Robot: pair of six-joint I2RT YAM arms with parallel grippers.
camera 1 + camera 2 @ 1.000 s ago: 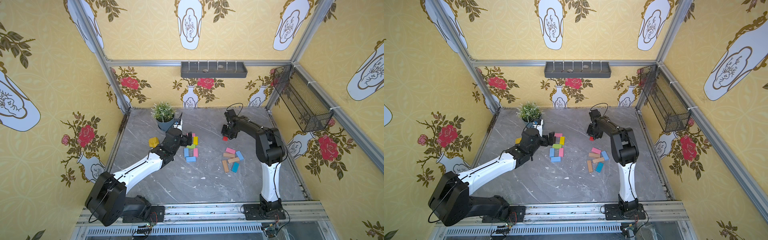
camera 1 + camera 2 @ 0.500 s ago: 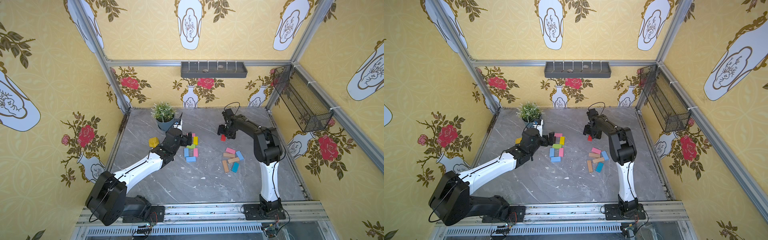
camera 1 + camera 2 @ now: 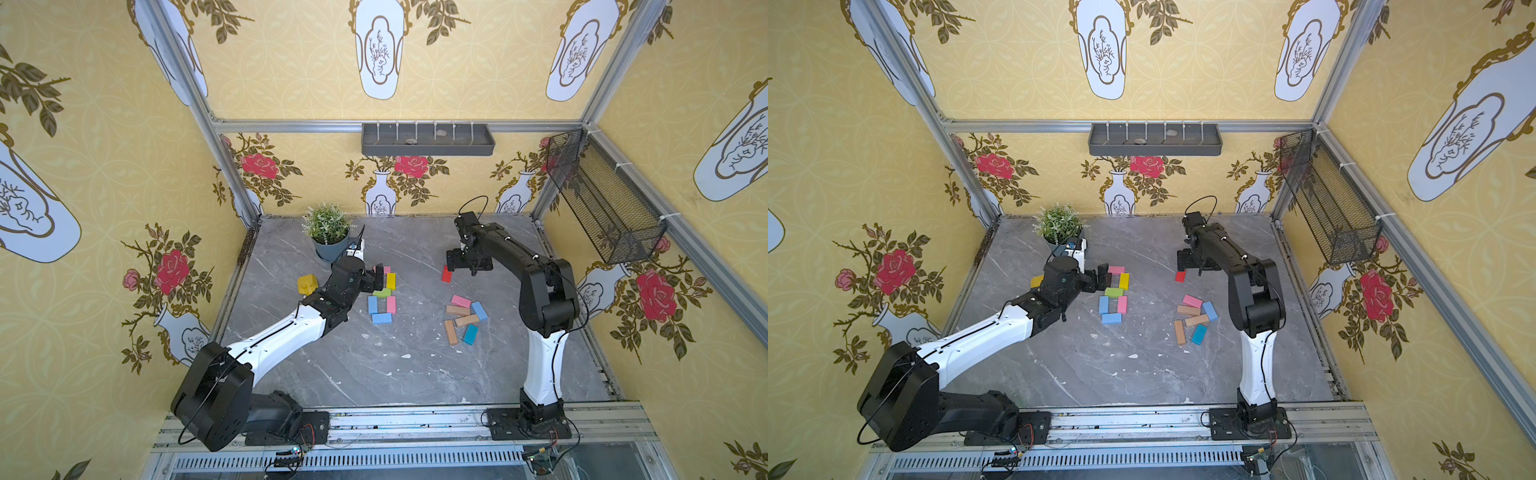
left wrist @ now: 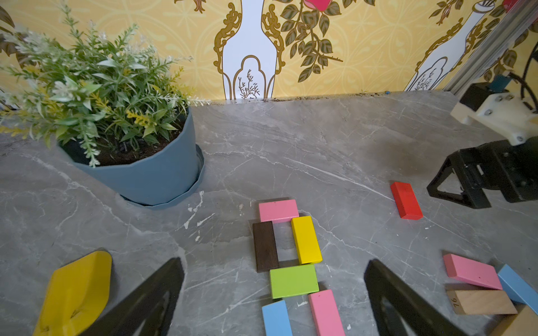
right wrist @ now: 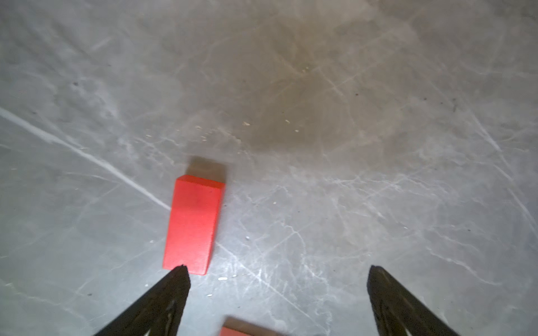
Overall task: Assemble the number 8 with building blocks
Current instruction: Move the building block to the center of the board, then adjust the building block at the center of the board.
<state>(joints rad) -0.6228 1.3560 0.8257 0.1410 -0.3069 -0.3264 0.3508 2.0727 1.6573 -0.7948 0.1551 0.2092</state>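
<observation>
Grey marble tabletop [image 3: 374, 374] carries a figure of seven blocks [image 3: 1113, 291] that already reads as an 8, so your main danger is undoing it. Take the back wall as 12 o'clock. Your left gripper [image 3: 377, 277] hangs wide open and empty at the figure's 10 o'clock corner, just beside the dark brown block [image 4: 264, 245] — a sideways sweep or careless drop from there would shove the upper loop out of square.

The red block [image 3: 446, 274] lies flat and alone at about 2 o'clock from the figure, well apart from it, and at 12 o'clock from the spare pile [image 3: 457, 310]. Your right gripper [image 3: 462, 269] is spread wide with nothing in it, poised low just at the red block's 3 o'clock. In the right wrist view the block sits by one fingertip [image 5: 182, 272] rather than between the two — come straight down and that finger would likely land on it or skid it away, so recentre first.
</observation>
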